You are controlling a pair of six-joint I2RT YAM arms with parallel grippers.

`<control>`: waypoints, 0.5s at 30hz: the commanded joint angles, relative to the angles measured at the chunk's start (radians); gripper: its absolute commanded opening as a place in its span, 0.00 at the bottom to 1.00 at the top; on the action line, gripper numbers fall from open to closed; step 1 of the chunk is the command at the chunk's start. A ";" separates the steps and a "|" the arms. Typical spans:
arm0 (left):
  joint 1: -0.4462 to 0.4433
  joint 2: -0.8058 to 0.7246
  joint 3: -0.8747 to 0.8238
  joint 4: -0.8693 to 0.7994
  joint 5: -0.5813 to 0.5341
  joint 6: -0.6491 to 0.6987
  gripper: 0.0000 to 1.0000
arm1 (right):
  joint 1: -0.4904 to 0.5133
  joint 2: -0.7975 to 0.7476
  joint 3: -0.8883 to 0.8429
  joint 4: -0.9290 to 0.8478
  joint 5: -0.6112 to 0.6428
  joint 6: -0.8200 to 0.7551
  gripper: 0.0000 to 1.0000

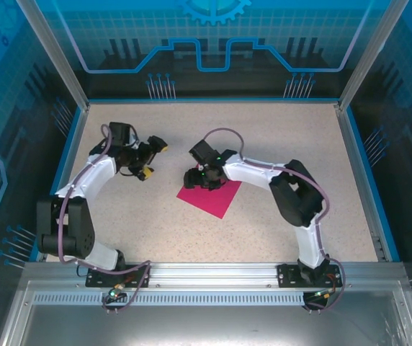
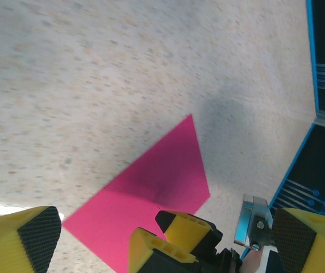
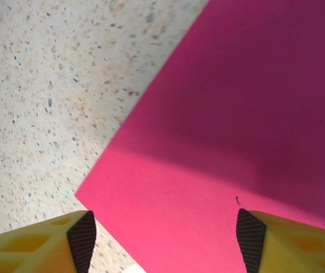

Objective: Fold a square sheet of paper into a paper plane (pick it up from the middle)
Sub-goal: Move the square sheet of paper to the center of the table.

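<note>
Status: the sheet of paper (image 1: pixel 213 196) lies flat and unfolded on the table (image 1: pixel 278 144), roughly centred and turned diamond-wise. No crease yet, so I judge we're on step one, the pickup.

My right gripper (image 3: pixel 165 233) is low over the sheet's left corner. Jaws are apart with nothing pinched; one finger is over the paper, the other over bare table.

My left gripper (image 1: pixel 153 158) hovers off to the left, clear of the sheet, jaws wide and empty.

Next: the task wants a grab from the middle, and I'm at the corner, so probably shift inward. Thin flat paper means closing the fingertips along the surface to bunch up a ridge. Risk: it just slides.
</note>
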State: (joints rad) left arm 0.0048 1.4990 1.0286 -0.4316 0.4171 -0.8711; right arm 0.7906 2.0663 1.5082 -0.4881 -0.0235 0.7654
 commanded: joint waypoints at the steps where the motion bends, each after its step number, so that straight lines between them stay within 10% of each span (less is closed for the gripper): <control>1: 0.063 -0.011 -0.033 -0.085 0.017 0.050 0.99 | 0.034 0.074 0.117 -0.081 -0.009 0.000 0.64; 15: 0.104 0.047 -0.033 -0.060 0.041 0.063 0.99 | 0.105 0.175 0.148 -0.210 -0.089 -0.154 0.56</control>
State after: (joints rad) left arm 0.1028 1.5249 1.0012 -0.4854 0.4217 -0.8307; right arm 0.8402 2.2269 1.6924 -0.5793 -0.0643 0.6949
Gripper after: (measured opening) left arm 0.987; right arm 0.563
